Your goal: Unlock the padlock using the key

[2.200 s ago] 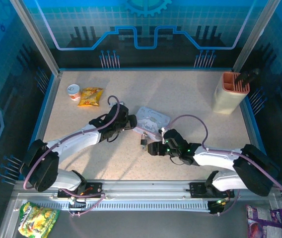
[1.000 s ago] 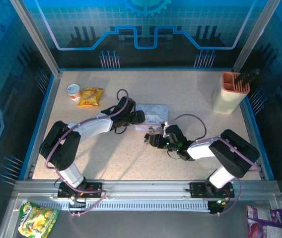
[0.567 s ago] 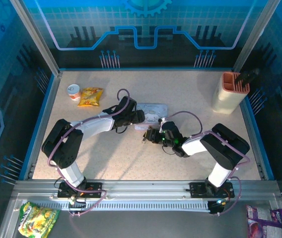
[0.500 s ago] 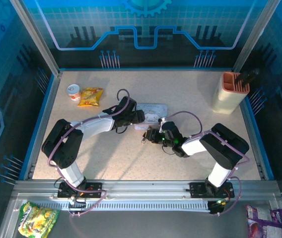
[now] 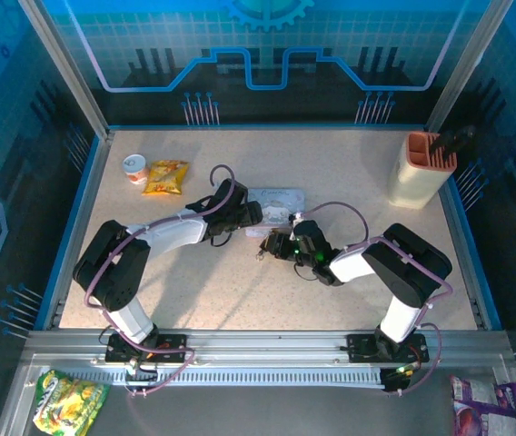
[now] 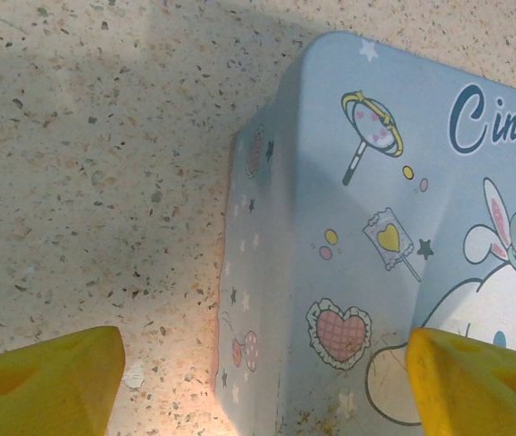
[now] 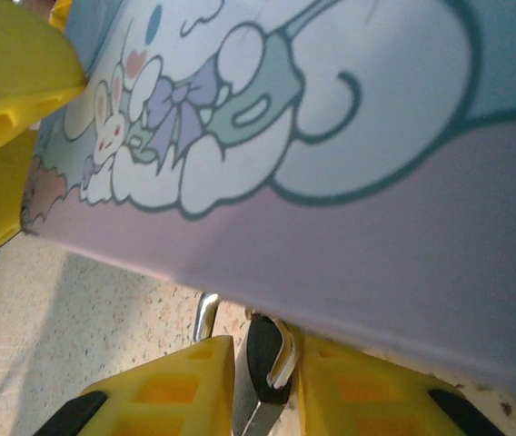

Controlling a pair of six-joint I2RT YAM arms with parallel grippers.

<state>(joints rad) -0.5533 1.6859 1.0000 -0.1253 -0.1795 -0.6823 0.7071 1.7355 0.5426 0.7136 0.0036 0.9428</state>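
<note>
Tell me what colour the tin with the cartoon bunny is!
The tin is pale blue with hearts and stars; best in the left wrist view.

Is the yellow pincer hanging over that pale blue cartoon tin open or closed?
Open. The left pincer holds its yellow fingers far apart, one over the speckled table, the other over the pale blue cartoon tin.

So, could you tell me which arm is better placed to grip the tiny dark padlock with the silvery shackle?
Right. The right gripper has its yellow fingers closed around the tiny dark padlock beside the pale blue cartoon tin. The left gripper stands wide open astride that tin's edge.
</note>
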